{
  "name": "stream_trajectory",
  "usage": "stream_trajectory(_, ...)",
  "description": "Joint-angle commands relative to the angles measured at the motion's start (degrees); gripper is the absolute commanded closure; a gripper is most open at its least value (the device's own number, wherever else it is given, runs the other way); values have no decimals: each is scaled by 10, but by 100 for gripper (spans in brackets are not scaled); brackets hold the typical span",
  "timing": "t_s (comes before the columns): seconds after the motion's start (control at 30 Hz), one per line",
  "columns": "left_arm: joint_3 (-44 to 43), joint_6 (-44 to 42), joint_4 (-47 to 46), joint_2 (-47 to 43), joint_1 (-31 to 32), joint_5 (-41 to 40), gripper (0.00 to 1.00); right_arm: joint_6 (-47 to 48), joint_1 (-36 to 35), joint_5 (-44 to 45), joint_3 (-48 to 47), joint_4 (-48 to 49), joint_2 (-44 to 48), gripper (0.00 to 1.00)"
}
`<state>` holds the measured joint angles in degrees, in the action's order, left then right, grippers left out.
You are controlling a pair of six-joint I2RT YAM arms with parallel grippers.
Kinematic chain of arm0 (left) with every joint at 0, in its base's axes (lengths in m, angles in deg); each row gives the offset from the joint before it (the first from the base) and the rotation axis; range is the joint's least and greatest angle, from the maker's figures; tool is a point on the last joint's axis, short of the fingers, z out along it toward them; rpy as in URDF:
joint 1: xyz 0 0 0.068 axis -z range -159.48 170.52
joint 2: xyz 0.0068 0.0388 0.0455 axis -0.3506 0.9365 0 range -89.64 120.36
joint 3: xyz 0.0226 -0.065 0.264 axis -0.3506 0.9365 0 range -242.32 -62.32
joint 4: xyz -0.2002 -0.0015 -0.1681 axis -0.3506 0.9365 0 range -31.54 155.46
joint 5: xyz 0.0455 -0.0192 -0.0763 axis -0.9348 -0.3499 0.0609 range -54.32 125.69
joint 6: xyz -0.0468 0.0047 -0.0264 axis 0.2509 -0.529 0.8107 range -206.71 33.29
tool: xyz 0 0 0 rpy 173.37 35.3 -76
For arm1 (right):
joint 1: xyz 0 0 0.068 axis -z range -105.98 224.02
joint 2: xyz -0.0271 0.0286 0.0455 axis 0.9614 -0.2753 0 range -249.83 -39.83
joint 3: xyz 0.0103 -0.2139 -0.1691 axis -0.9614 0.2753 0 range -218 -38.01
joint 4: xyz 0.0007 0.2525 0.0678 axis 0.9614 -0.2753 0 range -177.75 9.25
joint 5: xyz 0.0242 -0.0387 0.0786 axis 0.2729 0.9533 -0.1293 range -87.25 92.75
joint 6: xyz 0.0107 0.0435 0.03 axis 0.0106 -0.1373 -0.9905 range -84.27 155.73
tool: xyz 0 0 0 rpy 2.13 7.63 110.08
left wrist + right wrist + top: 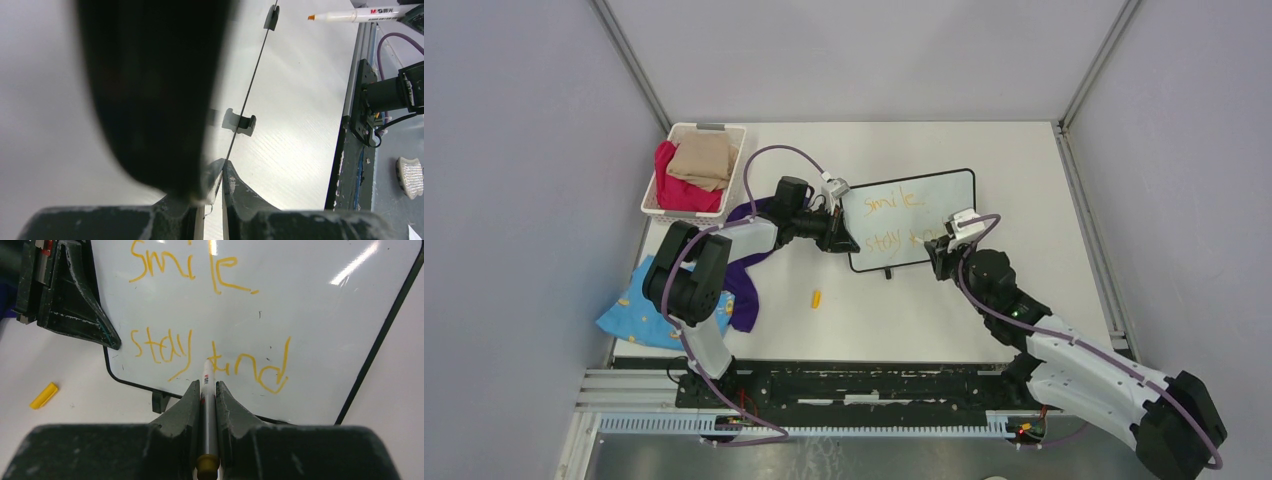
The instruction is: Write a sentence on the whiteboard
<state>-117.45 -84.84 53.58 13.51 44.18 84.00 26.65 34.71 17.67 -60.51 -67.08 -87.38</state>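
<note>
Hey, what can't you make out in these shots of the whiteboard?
- Top view: right gripper hides the end of the writing.
- Left wrist: a dark blur covers the board face; no words show.
- Right wrist: the frame cuts off the board's far edge; marker tip contact unclear.

Left claw (215,186) tight on the whiteboard (40,125) edge, orange-tipped marker (360,15) beyond.

The whiteboard (310,305) reads "smile" over "stay kind"; the marker (365,14) barrel seems printed "M&G".
</note>
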Motion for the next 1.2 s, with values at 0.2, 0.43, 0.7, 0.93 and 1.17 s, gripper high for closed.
stream_trajectory(0.2,19,-49,93,43,27,-93,98,-2,-7,64,-23,53,-26,100)
stream_trajectory(0.43,19,-49,94,43,28,-93,98,-4,-7,68,-29,71,-44,100)
stream_trajectory(0.7,17,-49,95,44,27,-93,98,0,-8,72,-37,85,-59,100)
stream_trajectory(0.93,17,-50,96,44,27,-94,98,1,-7,75,-39,94,-73,100)
stream_trajectory(1.17,16,-50,97,47,27,-93,98,4,-6,81,-37,101,-86,100)
